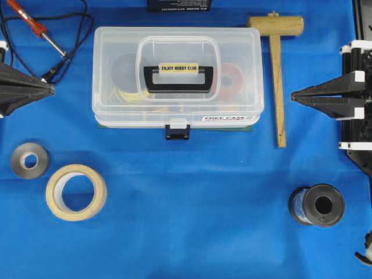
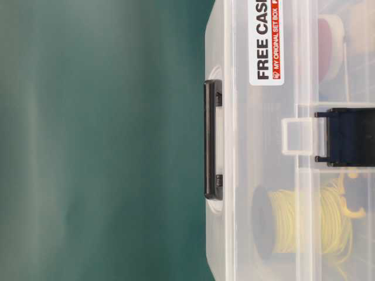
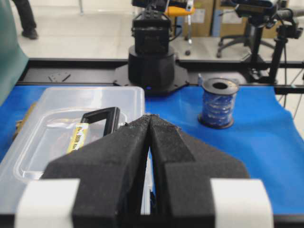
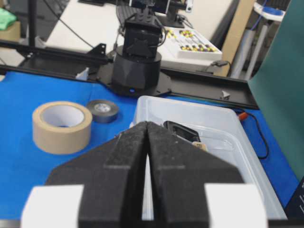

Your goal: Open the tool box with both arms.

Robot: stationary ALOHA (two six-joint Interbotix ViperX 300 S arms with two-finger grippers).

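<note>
The clear plastic tool box [image 1: 116, 52] lies shut in the upper middle of the blue mat, its black handle [image 1: 178, 78] folded flat on the lid. Its black front latch [image 1: 177, 131] is unfastened. My left gripper [image 1: 51, 88] rests shut and empty to the left of the box, well apart from it. Off to the right, my right gripper [image 1: 293, 97] is likewise shut and holds nothing. The left wrist view shows shut tips [image 3: 150, 116] pointing past the tool box [image 3: 57, 123]. The right wrist view shows shut tips [image 4: 147, 123] before the tool box [image 4: 213, 123]. At table level the latch [image 2: 345, 137] sits open.
A wooden mallet [image 1: 278, 70] lies just right of the box, between it and my right gripper. A masking tape roll [image 1: 76, 192] and a grey tape roll [image 1: 29, 160] sit front left. A wire spool [image 1: 317, 204] stands front right. A soldering iron [image 1: 35, 26] with cables lies back left.
</note>
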